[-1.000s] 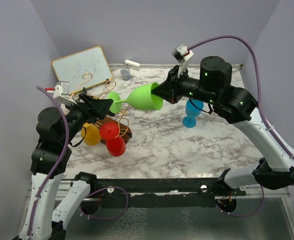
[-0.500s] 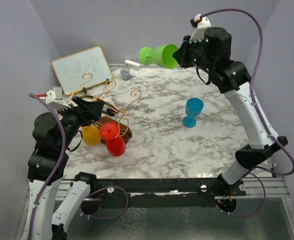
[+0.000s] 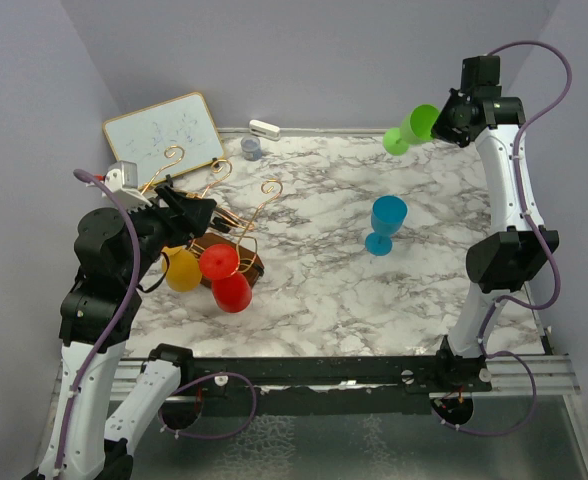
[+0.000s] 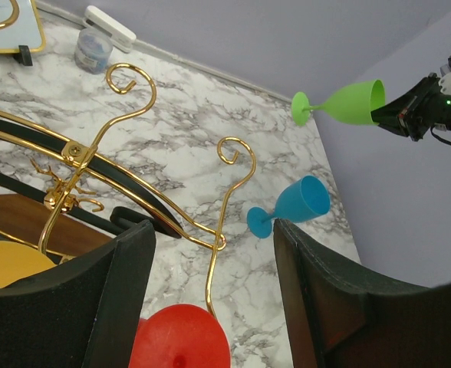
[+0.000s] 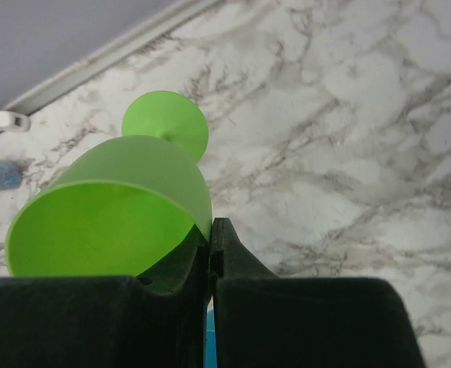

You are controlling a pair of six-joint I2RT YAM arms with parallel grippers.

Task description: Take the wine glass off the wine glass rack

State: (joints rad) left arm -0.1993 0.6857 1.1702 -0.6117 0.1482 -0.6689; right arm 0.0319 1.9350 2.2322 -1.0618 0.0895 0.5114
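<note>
The whiteboard (image 3: 164,132) propped at the table's (image 3: 314,290) far left corner carries faint blue scribbles, too pale to read in the overhead view. The left wrist view cuts it down to one gold-framed corner. No label can be made out on the small grey-blue jar (image 3: 251,148) or the white oblong object (image 3: 265,128) at the far edge. The right gripper (image 3: 440,120) is clenched on the rim of the green wine glass (image 3: 414,128). It holds the glass on its side in the air above the far right corner, foot pointing left, well apart from the wine glass rack (image 3: 239,228). In the right wrist view the fingers (image 5: 241,268) pinch the bowl wall and the lower part of the rim is hidden behind them. The rack stands near the table's left edge, its dark base mostly covered by a yellow glass (image 3: 182,270) and a red glass (image 3: 229,280) hanging bowl down. The left gripper (image 3: 202,212) is released, its jaws spread wide on either side of one gold arm. Whether either finger touches the wire cannot be told. A blue glass (image 3: 384,225) stands upright right of the table's centre.
</note>
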